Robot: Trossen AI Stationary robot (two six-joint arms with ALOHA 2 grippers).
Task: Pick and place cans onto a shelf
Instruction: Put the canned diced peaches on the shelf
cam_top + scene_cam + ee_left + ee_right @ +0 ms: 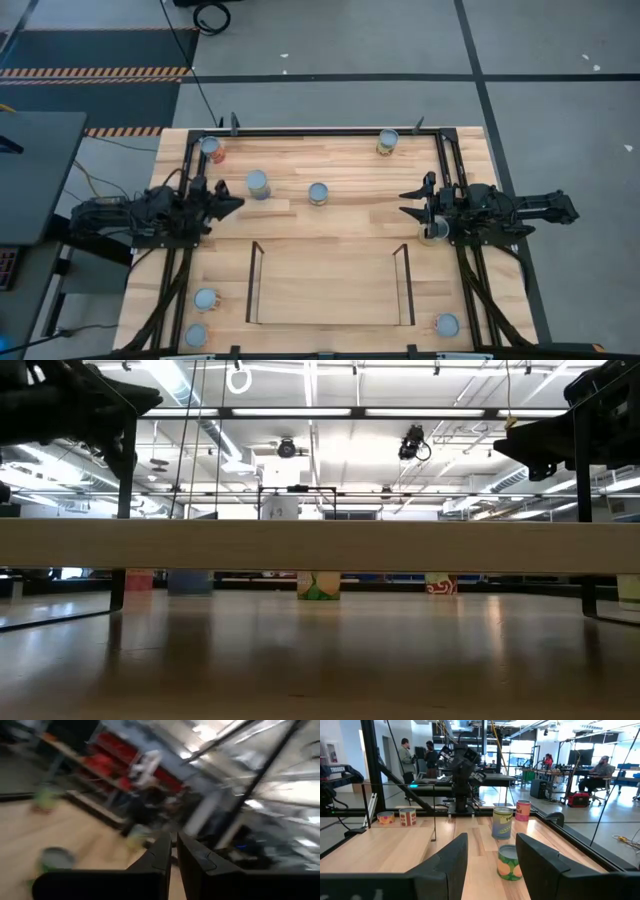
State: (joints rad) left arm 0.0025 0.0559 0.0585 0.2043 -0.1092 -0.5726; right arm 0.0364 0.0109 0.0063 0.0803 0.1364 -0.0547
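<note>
Eight cans stand upright on their bases on the wooden table, none on the shelf [330, 300], which stands at the near middle. Cans stand at the far left [210, 148], left of centre [257, 183], centre [318, 193], far right [387, 141], under my right arm [433, 232], near left [205, 299] [196, 335] and near right [446, 325]. My left gripper [234, 204] is shut and empty, just left of the can left of centre. My right gripper [410, 202] [490, 860] is open and empty, pointing toward the centre can [509, 862].
The shelf's dark uprights [255, 283] [405, 283] stand at its short ends. A black metal frame [440, 160] runs along the table's edges. In the low view the shelf board [320, 545] spans the picture. People stand in the room beyond [405, 752].
</note>
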